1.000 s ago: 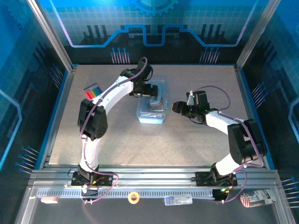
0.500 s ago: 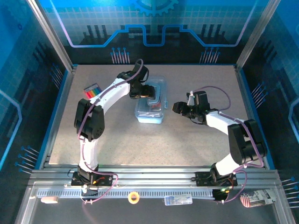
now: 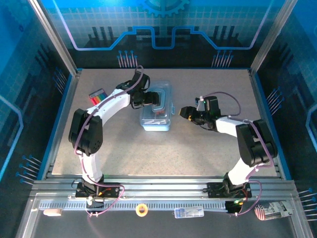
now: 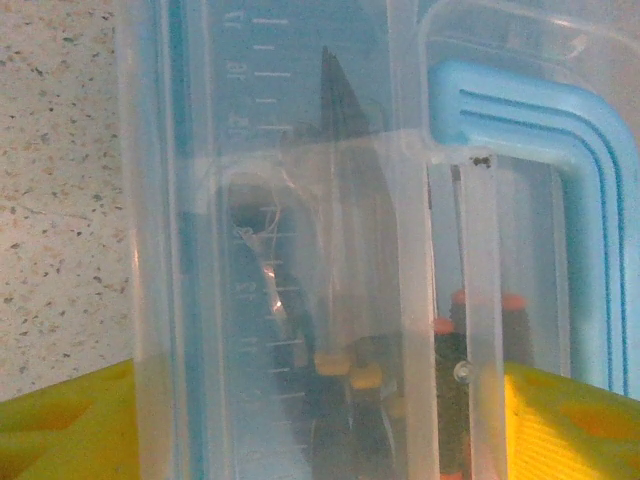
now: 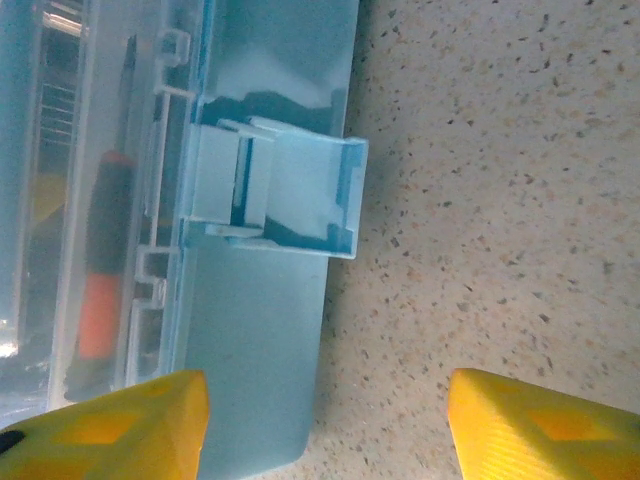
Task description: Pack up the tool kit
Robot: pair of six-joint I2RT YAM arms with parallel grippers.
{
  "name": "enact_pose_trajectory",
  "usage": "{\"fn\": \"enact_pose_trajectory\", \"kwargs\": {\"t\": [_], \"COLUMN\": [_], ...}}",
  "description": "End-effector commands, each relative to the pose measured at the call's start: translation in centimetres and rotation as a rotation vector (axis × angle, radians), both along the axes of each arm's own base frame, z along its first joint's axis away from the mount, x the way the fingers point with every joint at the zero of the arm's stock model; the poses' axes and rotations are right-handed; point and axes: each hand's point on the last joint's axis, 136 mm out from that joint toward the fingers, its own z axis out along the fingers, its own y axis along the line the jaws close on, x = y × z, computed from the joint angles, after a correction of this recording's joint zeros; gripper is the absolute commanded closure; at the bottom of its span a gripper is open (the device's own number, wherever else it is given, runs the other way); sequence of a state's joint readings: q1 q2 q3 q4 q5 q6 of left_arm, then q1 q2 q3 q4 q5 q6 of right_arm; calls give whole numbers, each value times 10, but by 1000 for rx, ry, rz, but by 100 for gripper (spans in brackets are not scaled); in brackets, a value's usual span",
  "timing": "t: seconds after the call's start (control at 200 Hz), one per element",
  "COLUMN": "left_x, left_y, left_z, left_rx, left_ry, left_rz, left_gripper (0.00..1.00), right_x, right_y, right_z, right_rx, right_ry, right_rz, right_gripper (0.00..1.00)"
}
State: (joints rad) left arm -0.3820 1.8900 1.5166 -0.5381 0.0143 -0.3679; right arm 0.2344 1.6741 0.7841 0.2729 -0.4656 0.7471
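Two grippers sit at your tool kit case (image 3: pixel 157 110), one on each long side of it. Your left gripper (image 4: pixel 320 430) is spread wide. Its yellow fingers (image 4: pixel 60 425) sit low at both edges of the wrist view, and the clear lid of the case runs between and ahead of them. Whether the pads touch the lid, you cannot tell. Ahead of that hand, toward its right finger, lies the blue handle (image 4: pixel 545 150). Straight in front of the palm, through the lid, you can see dark tools (image 4: pixel 340 200) with orange and yellow fittings. Beyond the left finger is bare speckled table (image 4: pixel 50 200).

Your right gripper (image 5: pixel 325 425) is spread a little less wide and holds nothing. Ahead of it, toward its left finger, is the blue side wall of the case, and the latch (image 5: pixel 280 195) juts out from that wall over the table. Past that finger an orange-handled tool (image 5: pixel 100 270) shows through the clear plastic. From above, this hand is near the case with a strip of table between them.

A multicoloured pack (image 3: pixel 97 96) lies on the far side of your left hand from the case, well apart from it.
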Motion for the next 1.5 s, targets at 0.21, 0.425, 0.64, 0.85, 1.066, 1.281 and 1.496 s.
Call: {"fn": "enact_pose_trajectory", "kwargs": {"t": [0.21, 0.425, 0.64, 0.85, 1.066, 1.281, 1.496], "left_x": [-47, -48, -47, -46, -45, -45, -44], "left_y": [43, 47, 47, 47, 46, 45, 45], "left_z": [-70, -74, -74, -72, -71, -70, -69], "left_rx": [17, -17, -28, -35, -41, -45, -47], "left_ry": [248, 241, 242, 234, 232, 230, 228], "left_rz": [67, 78, 82, 86, 85, 85, 84], "left_gripper": [30, 31, 31, 32, 32, 32, 32], "right_x": [31, 40, 52, 56, 55, 54, 54], "right_y": [19, 30, 45, 57, 66, 72, 72], "right_z": [22, 13, 18, 11, 6, 4, 4], "right_rx": [162, 190, 290, 315, 347, 365, 360], "right_ry": [-85, -76, -88, -67, -42, -32, -21], "right_rz": [38, 48, 70, 80, 92, 107, 113], "right_gripper": [27, 24, 24, 25, 27, 28, 29]}}
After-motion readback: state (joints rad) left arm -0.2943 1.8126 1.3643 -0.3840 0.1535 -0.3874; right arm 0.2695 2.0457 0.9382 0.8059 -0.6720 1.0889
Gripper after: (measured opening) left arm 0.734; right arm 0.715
